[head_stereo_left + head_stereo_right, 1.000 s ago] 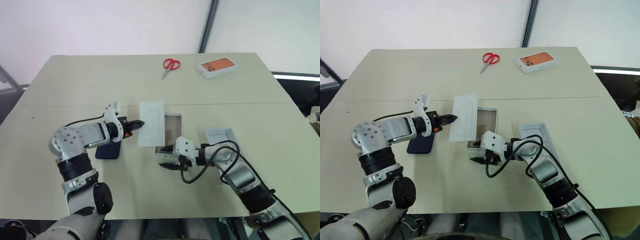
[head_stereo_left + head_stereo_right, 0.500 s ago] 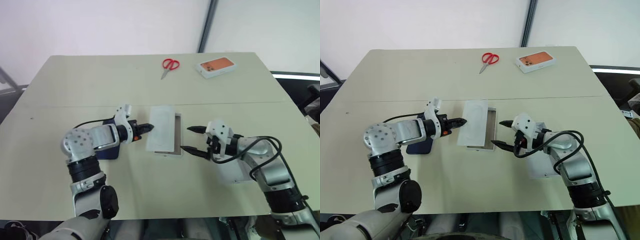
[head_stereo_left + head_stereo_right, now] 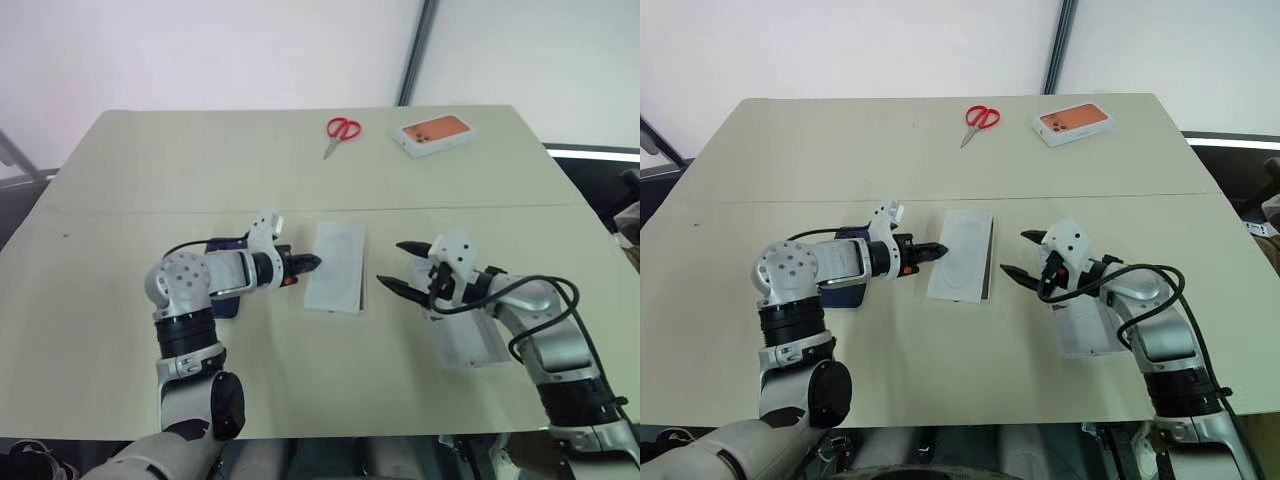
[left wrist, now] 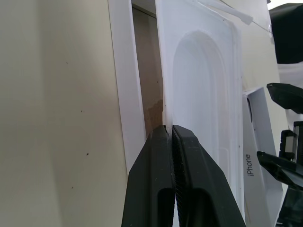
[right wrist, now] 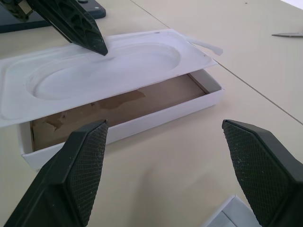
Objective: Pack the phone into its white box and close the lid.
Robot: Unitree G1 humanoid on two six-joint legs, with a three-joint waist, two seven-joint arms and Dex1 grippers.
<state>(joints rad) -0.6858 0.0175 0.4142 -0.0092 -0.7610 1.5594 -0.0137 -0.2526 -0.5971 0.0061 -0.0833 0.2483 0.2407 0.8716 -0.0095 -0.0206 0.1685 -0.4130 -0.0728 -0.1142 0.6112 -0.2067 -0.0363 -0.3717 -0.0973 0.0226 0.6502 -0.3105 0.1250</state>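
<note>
Two sets of jaws are at work around the shallow white rectangular tray (image 3: 985, 262) with the brownish-grey floor, which sits mid-desk and serves as the landmark. A flat white moulded card (image 3: 337, 264) with an oval recess is pinched by its near edge in the left gripper (image 3: 313, 263), jaws shut tight on it, and it is held lying over the tray, tilted, so that a strip of the brown floor is exposed on one side. The card is judged to be gripped so that it can be laid onto the tray.

The slim dark navy phone (image 3: 847, 290) is seen flat on the beige desk (image 3: 200, 170) to the left of the tray, partly hidden under the left arm. The deeper white lid (image 3: 470, 342) is parked to the right of the tray, beneath the right arm. The right gripper (image 3: 397, 265) is poised just right of the tray with jaws spread wide and empty, apparently kept ready to steady the tray.
</note>
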